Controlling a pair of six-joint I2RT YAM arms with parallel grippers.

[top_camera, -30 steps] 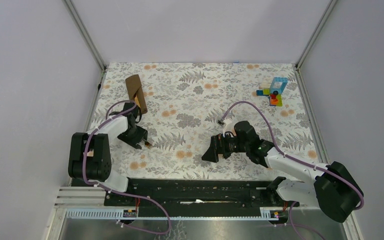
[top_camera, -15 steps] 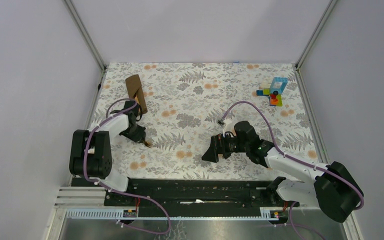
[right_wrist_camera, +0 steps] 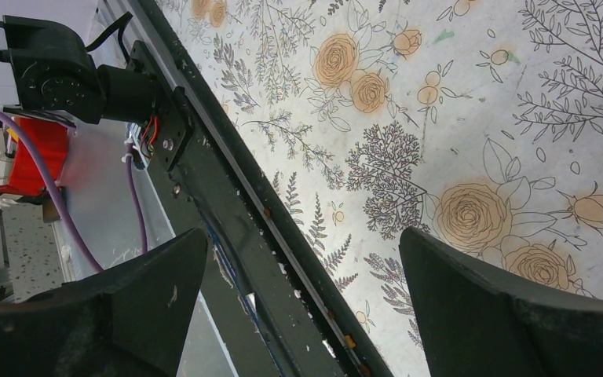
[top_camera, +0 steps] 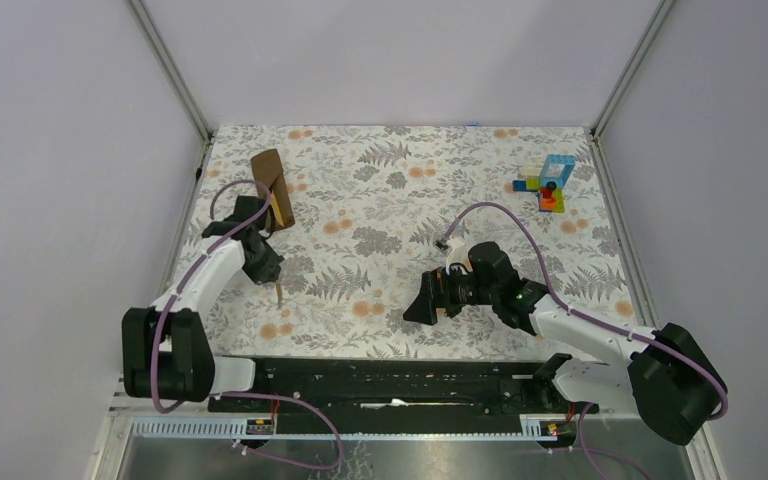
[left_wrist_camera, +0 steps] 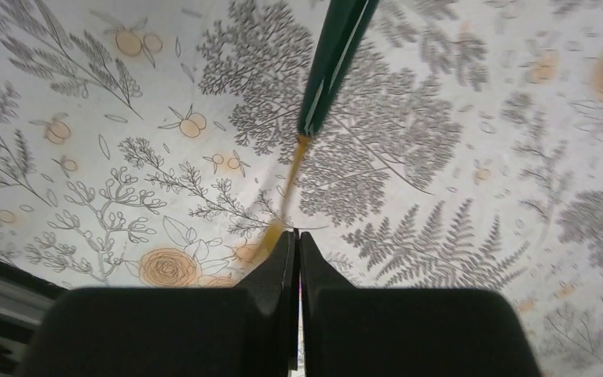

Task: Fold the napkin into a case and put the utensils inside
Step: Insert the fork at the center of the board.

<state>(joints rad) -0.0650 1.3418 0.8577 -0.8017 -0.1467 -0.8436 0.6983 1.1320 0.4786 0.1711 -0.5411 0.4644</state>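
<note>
The brown napkin point(top_camera: 269, 174) lies folded into a narrow strip at the back left of the floral table cover, with a yellow-orange utensil point(top_camera: 276, 210) poking out of its near end. My left gripper point(top_camera: 273, 277) is just in front of it, shut above another thin utensil point(top_camera: 278, 292). In the left wrist view that utensil point(left_wrist_camera: 289, 184) runs from the closed fingertips point(left_wrist_camera: 283, 250) away over the cloth, yellow near the jaws and dark green further out. My right gripper point(top_camera: 422, 304) stands wide open near the table's front edge, nothing between its fingers point(right_wrist_camera: 471, 298).
A small stack of colourful toy blocks point(top_camera: 546, 183) sits at the back right. The black rail point(right_wrist_camera: 228, 212) with the arm bases runs along the near edge, below the right gripper. Grey walls enclose the table on three sides.
The left jaws have closed, and the left gripper has lifted and turned. The right arm has not moved.
</note>
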